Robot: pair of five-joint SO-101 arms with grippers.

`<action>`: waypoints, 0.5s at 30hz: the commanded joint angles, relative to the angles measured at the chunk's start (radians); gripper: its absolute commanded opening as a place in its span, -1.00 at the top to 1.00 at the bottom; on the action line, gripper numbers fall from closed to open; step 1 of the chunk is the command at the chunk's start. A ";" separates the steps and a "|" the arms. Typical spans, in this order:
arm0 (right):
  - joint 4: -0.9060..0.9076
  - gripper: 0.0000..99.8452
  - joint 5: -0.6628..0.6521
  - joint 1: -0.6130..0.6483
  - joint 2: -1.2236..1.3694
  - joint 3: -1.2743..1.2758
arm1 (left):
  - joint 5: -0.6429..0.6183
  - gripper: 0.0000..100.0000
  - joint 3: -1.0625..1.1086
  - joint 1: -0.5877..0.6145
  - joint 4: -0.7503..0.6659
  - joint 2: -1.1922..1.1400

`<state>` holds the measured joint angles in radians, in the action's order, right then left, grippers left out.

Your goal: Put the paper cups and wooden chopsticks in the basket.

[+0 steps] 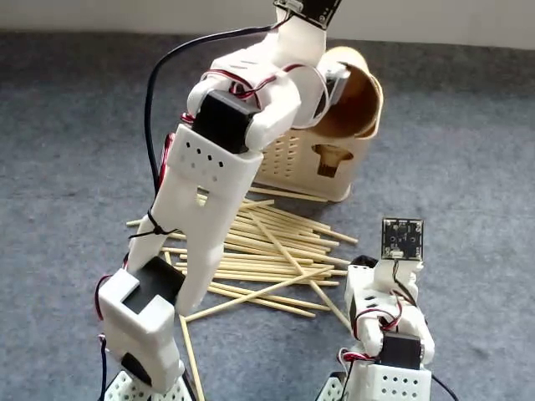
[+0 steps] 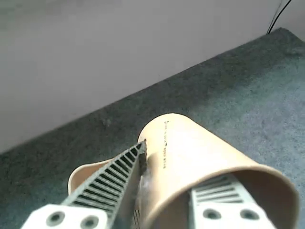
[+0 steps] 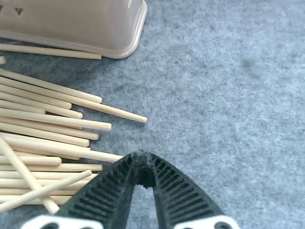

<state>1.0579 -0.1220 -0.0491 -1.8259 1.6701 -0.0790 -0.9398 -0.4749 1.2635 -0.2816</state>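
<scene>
Paper cup (image 2: 205,157) at open left tool (image 2: 178,164) | over basket (image 1: 301,159) | chopsticks (image 1: 267,251) on carpet (image 1: 468,167)

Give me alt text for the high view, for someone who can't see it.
The left arm stretches over a scattered pile of chopsticks, its pincer part open at the rim of a cup tipped on its side at the top of a beige basket. The right arm sits folded beside the pile.

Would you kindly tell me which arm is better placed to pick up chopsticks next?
Right, likely: the right gripper sits empty beside the chopsticks, while the left gripper is part open at the rim of a paper cup at the basket.
</scene>
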 commanded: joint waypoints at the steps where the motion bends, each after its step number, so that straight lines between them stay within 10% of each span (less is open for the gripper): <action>1: -0.021 0.99 -0.012 -0.010 -0.010 0.107 | -0.008 0.73 -0.018 -0.018 -0.103 0.010; 15: -0.021 0.99 -0.012 -0.010 -0.010 0.107 | -0.009 0.72 -0.018 -0.059 -0.041 0.010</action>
<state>1.0579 -0.1220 -0.0491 -1.8259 1.6701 -0.0790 -0.9398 -0.4964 1.1868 -0.2816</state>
